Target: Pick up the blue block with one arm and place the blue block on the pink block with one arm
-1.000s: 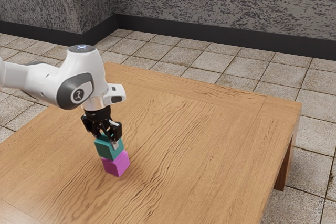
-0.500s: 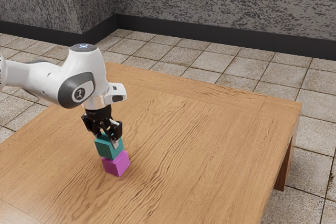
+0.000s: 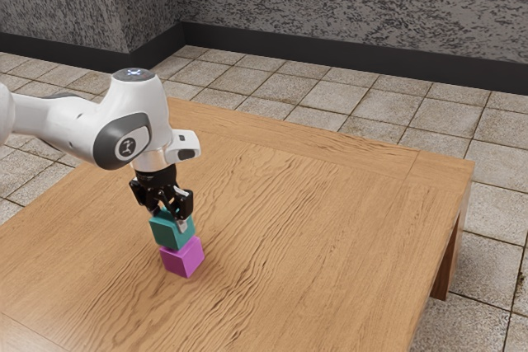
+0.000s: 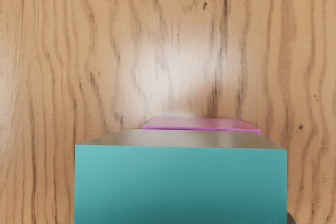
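The blue block [image 3: 172,232], teal in colour, rests squarely on top of the pink block [image 3: 182,258] near the table's front left in the exterior view. My gripper [image 3: 167,215] comes straight down onto it, and its black fingers [image 3: 182,207] hold the block's upper part from two sides, shut on it. In the wrist view the blue block [image 4: 180,182] sits right under my hand, with a strip of the pink block [image 4: 201,124] showing past its far edge.
The wooden table [image 3: 330,220] stretches wide and bare toward the exterior view's right and back. Its right edge [image 3: 462,195] drops to a tiled floor. The white arm [image 3: 91,129] reaches in from the left.
The arm's upper joints have drifted slightly toward the exterior view's right, but my hand has stayed about where it was. The two stacked blocks have kept their place.
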`<state>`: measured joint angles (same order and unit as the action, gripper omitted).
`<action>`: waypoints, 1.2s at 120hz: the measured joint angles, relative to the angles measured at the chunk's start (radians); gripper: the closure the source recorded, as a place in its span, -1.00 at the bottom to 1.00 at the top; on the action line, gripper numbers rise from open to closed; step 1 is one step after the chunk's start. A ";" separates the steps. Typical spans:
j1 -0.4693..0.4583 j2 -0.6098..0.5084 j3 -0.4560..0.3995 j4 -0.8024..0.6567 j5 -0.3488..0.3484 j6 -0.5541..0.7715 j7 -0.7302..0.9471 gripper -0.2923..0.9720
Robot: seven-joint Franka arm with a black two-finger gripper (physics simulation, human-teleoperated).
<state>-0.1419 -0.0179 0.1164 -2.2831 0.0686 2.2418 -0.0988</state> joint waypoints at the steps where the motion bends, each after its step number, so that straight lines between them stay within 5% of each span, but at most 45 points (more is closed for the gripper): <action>1: 0.000 0.000 0.000 0.000 0.000 0.000 0.000 0.29; 12: 0.001 -0.002 -0.002 0.000 0.000 0.000 -0.002 0.26; 26: 0.014 -0.005 -0.017 -0.001 -0.013 0.000 0.007 -0.08; 56: 0.003 -0.026 -0.032 0.000 -0.033 -0.002 0.035 -0.39; 79: -0.001 -0.118 -0.032 0.070 -0.002 -0.076 0.048 -0.48; 144: 0.002 -0.092 -0.010 0.172 0.029 -0.281 0.068 -0.53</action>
<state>-0.1404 -0.1101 0.1059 -2.1111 0.0972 1.9606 -0.0303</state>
